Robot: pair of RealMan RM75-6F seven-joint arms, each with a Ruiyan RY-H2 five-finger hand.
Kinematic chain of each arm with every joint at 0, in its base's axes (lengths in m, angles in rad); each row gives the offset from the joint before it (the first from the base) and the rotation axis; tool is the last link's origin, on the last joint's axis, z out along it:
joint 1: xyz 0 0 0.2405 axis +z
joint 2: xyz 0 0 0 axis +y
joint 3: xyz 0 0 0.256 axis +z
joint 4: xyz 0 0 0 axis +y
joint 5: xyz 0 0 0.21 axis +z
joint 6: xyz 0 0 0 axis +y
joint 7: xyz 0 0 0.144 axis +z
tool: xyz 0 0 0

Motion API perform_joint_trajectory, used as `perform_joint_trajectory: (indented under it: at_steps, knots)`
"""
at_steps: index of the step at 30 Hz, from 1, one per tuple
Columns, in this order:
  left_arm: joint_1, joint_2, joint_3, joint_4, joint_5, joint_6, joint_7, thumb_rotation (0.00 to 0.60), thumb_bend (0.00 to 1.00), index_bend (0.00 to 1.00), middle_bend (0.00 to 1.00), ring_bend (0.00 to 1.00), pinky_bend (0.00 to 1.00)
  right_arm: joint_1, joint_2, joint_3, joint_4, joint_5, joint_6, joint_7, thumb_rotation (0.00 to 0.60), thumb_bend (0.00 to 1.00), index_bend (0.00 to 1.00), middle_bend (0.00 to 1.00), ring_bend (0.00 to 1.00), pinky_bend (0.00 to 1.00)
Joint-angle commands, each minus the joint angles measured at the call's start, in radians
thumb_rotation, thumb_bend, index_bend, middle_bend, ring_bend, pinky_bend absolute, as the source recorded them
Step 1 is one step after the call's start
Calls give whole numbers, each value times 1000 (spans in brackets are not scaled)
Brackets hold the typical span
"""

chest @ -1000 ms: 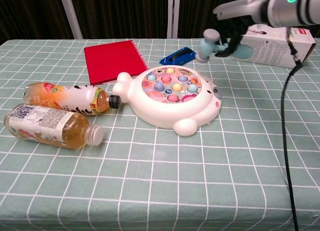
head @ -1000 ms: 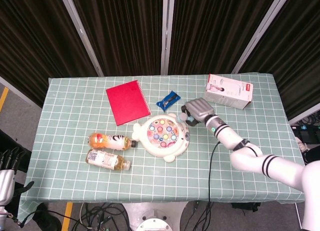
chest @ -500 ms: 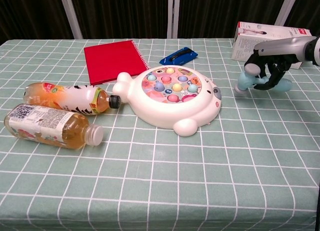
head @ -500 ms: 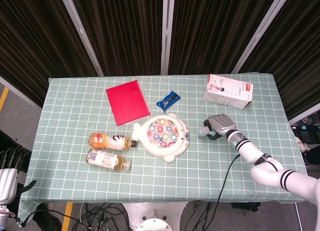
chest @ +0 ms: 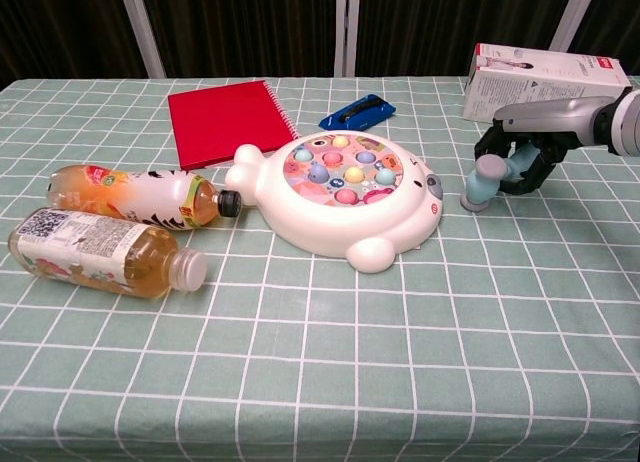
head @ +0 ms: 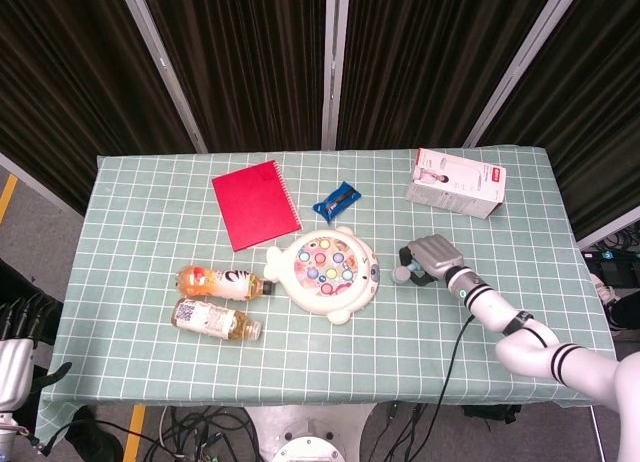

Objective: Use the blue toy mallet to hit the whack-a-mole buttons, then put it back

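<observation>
- Since the earlier frames, we see the right hand (head: 431, 256) carry the mallet (head: 402, 274) off the game board (head: 330, 273) and down to the tablecloth (head: 140, 212) on the board's right.
- Head view: our fingers are closed round the mallet's handle; its head rests just beside the board. The left hand (head: 12, 354) hangs at the frame's lower left corner, off the table, its fingers open.
- Chest view: the mallet (chest: 481, 185) head touches the cloth, with the right hand (chest: 524, 152) wrapped on it near the white box (chest: 545, 77).
- We judge the hitting finished and the put-back nearly complete; only the release remains.
</observation>
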Motion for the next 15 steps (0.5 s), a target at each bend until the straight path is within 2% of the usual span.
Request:
perform_joint_trajectory:
  at_steps: [1,8,15]
  knots:
    - [0,-2,1,3,0,-1,-3,600,32,135,63,0,0,-7,2,-1,-4,-8,9,2,600,379,512,450,336,401]
    - [-3,-1,-2,5,2,-1,-5,600,32,135,63,0,0,-32,2,2,-13,-19,36,10,600,368,425,394,289,359]
    - [-5,0,-2,4,1,-5,-4,600,32,135,62,0,0,-50,1,5,-11,-27,50,29,600,289,330,322,203,277]
